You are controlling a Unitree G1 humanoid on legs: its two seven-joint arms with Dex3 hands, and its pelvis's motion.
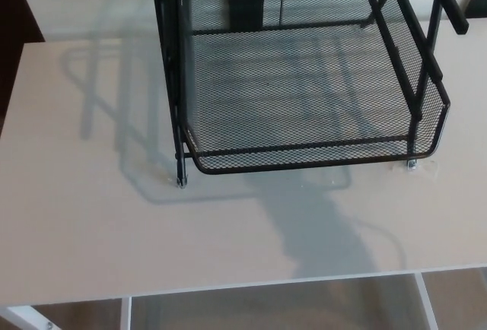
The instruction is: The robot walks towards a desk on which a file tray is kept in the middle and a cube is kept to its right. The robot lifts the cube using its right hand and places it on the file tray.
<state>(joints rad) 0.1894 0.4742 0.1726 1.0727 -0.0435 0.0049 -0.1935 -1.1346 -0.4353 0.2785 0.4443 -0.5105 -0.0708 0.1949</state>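
Neither hand is showing, so I cannot tell how the fingers are set. The file tray (319, 155) is sitting at twelve o'clock on the table (91, 216), its shelf bare. The cube is lying out of frame, presumably toward three o'clock, nearer the right hand.

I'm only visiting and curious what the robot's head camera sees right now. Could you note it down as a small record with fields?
view: head camera, looking down at a desk
desk: pale wooden top, with a white frame below its front edge
file tray: black wire mesh, standing on the desk at the upper middle; its lower basket is empty
cube: none clearly visible
robot's hands: neither in view
shadow: grey patch on the desk in front of the tray
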